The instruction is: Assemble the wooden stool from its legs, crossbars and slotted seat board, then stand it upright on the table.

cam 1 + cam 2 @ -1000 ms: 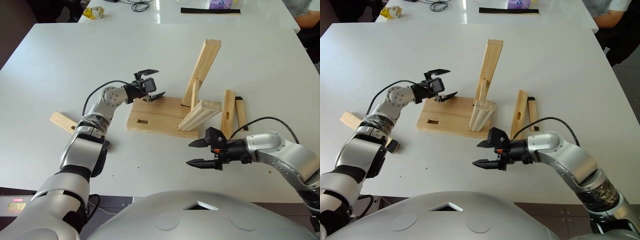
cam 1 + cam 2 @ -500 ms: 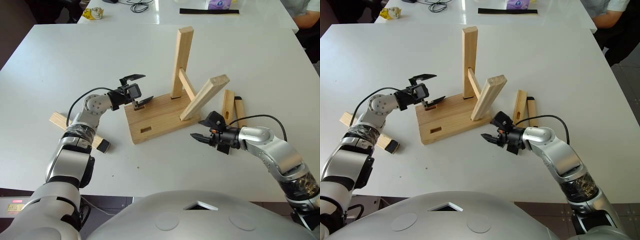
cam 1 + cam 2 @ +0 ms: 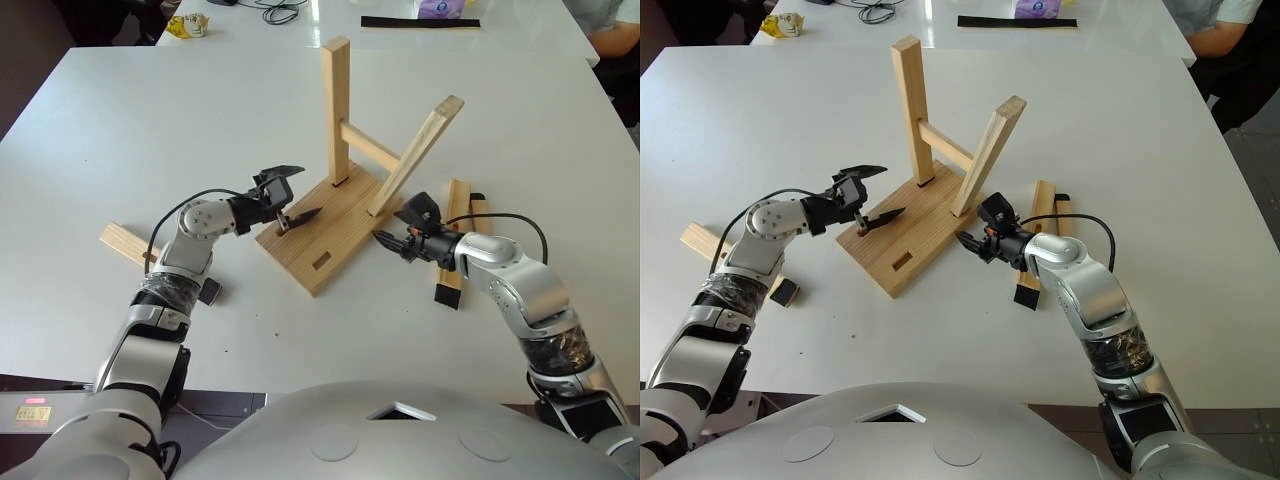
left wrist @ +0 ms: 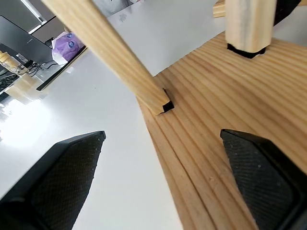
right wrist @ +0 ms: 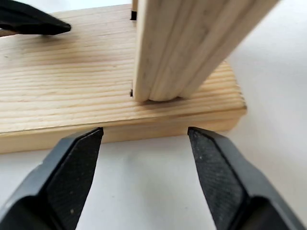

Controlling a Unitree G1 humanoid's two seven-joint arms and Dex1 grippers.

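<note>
On white table [image 3: 130, 120], seat board [image 3: 325, 235] (second table [image 3: 320, 30] behind)

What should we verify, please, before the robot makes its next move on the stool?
1. Left gripper open at the edge of the seat board: ok.
2. Right gripper open by the foot of the leaning leg: ok.
3. Upright leg standing straight in the board: ok.
4. Leaning leg square to the board: not ok, it tilts.
5. Crossbar spanning both legs: ok; how deep it sits, cannot tell.
6. Near slot filled: not ok, empty; loose pieces lie right of the board.
</note>
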